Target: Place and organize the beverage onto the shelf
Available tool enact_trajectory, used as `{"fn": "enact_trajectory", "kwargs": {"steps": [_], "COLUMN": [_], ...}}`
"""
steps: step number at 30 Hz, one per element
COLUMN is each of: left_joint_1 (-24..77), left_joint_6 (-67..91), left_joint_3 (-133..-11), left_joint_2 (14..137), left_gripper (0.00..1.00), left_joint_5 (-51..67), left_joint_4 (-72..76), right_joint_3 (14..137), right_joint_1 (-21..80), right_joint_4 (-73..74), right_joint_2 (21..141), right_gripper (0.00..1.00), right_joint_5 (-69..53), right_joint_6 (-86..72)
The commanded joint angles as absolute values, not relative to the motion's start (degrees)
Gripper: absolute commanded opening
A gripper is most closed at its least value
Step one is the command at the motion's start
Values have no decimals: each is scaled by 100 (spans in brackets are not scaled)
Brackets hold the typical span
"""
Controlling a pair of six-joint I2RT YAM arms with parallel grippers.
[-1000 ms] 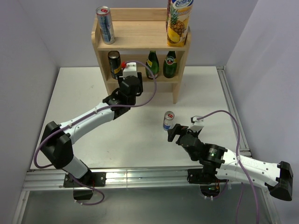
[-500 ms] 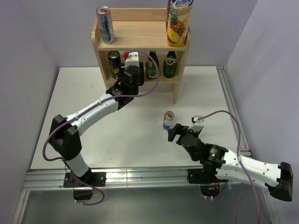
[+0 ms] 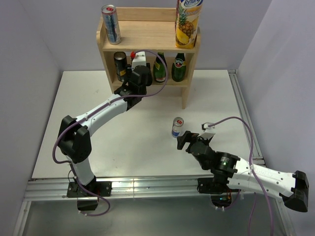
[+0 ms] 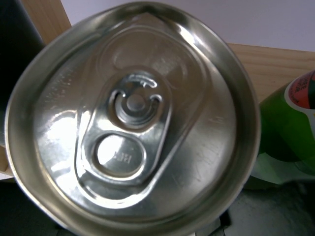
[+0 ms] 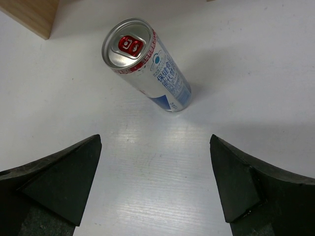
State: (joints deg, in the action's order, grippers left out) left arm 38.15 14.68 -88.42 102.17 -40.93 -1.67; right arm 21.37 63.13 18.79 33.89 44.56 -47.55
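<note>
The light-wood shelf (image 3: 147, 37) stands at the back of the table. A slim silver-blue can (image 3: 111, 24) stands on its top tier. One dark can (image 3: 120, 66) and two green bottles (image 3: 160, 68) (image 3: 179, 68) stand on the lower tier. My left gripper (image 3: 138, 69) reaches into the lower tier between them, shut on a can whose silver top (image 4: 133, 118) fills the left wrist view, next to a green bottle (image 4: 288, 128). A second slim silver-blue can (image 3: 177, 127) (image 5: 147, 64) stands on the table. My right gripper (image 3: 183, 140) (image 5: 155, 177) is open just short of it.
A tall yellow pineapple juice carton (image 3: 188, 22) stands on the right of the top tier. The shelf's right leg (image 3: 186, 98) comes down to the table behind the loose can. Purple walls close in both sides. A metal rail (image 3: 241, 108) runs along the table's right edge.
My left arm has stretched forward and carried its can from in front of the shelf into the lower tier. The right arm and the loose can have not moved.
</note>
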Motion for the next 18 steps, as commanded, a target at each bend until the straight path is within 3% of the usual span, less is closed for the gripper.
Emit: {"fn": "enact_trajectory", "kwargs": {"steps": [1,5,7,10,18], "left_joint_1": [3718,3700,3700,3700,3700], "left_joint_6": [1494,1485,1503,1538,1617], "left_joint_3": [-9220,-9132,-9132,-9062,-8789], "left_joint_2": [10178,10143,10143,10108,9941], "left_gripper": [18,69,87,98,99], "left_joint_5": [-3990,-4008,-4017,-3990,-3982], "left_joint_4": [307,352,343,369,422], "right_joint_3": [2118,2101,2101,2101,2092], "right_joint_1": [6337,6346,6346,6337,6346], "right_joint_4": [1819,1819,1828,1837,1819], "right_joint_2": [3349,3296,3287,3278,3278], "right_gripper": [98,98,98,98,98], "right_joint_5": [4641,4641,4641,4632,4632], "right_joint_6": [-4825,-4816,-4825,-4834,-4816]}}
